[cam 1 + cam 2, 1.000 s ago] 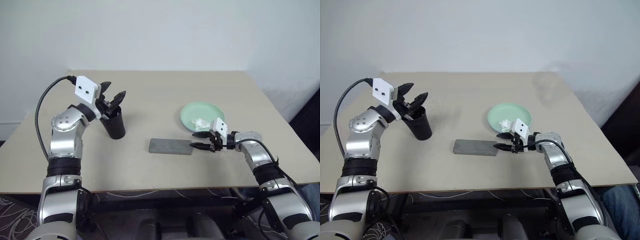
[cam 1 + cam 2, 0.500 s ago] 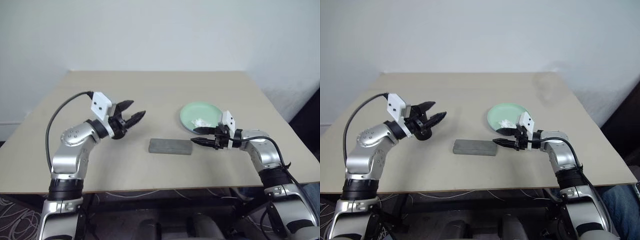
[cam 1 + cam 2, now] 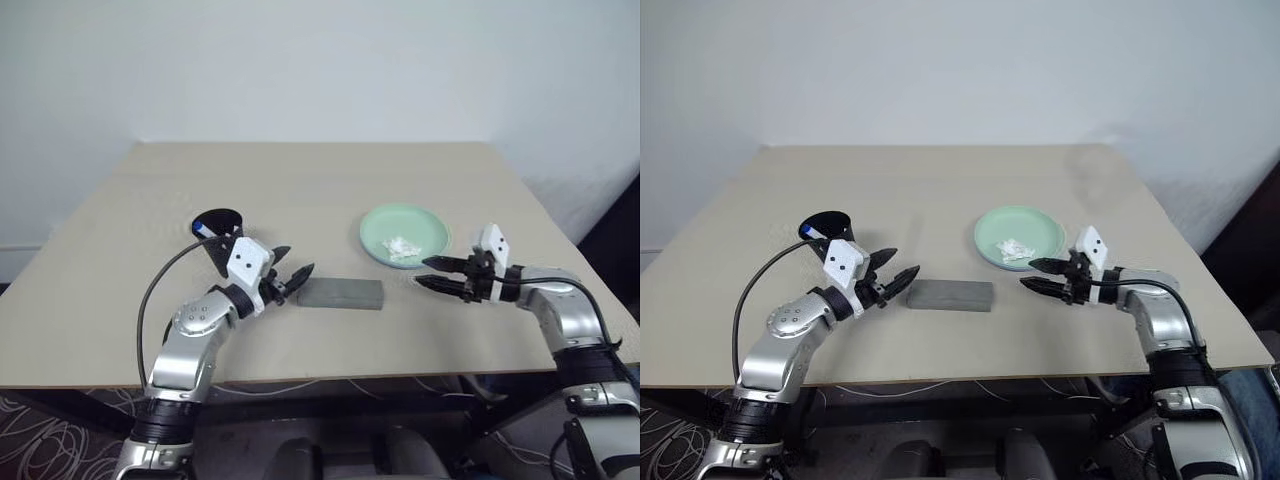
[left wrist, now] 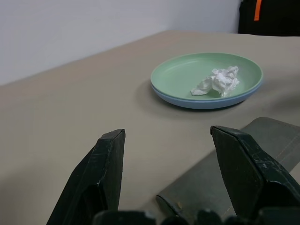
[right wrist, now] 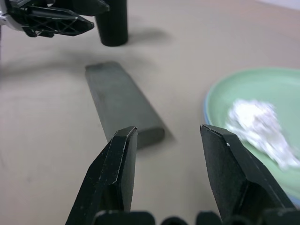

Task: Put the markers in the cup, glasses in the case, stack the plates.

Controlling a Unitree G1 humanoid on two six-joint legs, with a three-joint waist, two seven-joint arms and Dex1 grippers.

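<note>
Left eye view showed the flat grey rectangular case (image 3: 341,293) lying closed on the beige tabletop (image 3: 320,190), long axis running left to right between both empty, open end effectors; the left end effector (image 3: 292,279) was nearer than the right end effector (image 3: 434,273).

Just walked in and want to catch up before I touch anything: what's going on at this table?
A two-armed robot is tidying the table. Both grippers are open and empty, the left gripper at one end of the closed grey case and the right gripper off the other end. The green plate sits stacked on the blue plate, with a crumpled white scrap in it. The black cup stands behind the left arm, something blue at its rim.
</note>
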